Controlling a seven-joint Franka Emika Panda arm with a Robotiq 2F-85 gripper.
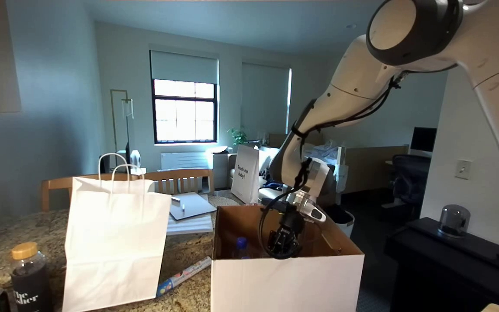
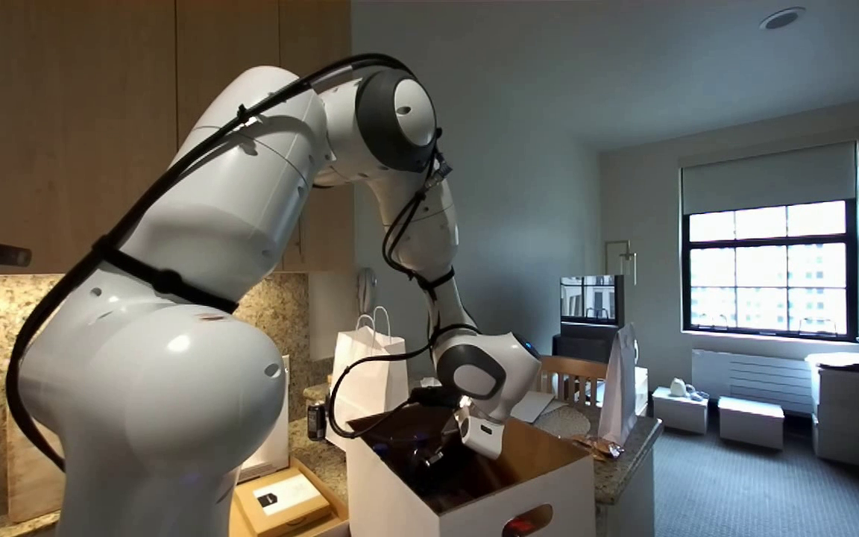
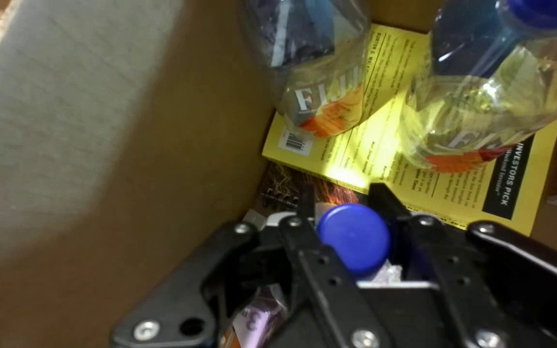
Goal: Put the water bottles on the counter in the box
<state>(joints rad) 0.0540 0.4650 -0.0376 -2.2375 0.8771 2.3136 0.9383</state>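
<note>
The box (image 1: 286, 286) stands at the edge of the speckled counter (image 1: 186, 249). It also shows in an exterior view (image 2: 392, 488). My gripper (image 3: 342, 191) is down inside the box, beside its wall (image 3: 196, 145). It is shut on a bottle with a blue cap (image 3: 353, 238); the bottle's body is hidden below the cap. Two clear FIJI water bottles stand in the box on a yellow book, one near the wall (image 3: 324, 67) and one with a blue cap (image 3: 486, 106). A blue-capped bottle (image 1: 241, 245) shows over the rim beside the gripper (image 1: 285, 240).
A white paper bag (image 1: 115, 242) stands on the counter beside the box. A patterned tube (image 1: 184, 276) and a dark bottle with a tan cap (image 1: 28, 277) are nearby. Another white bag (image 1: 246, 175) stands behind. A yellow book (image 3: 404, 145) lies in the box.
</note>
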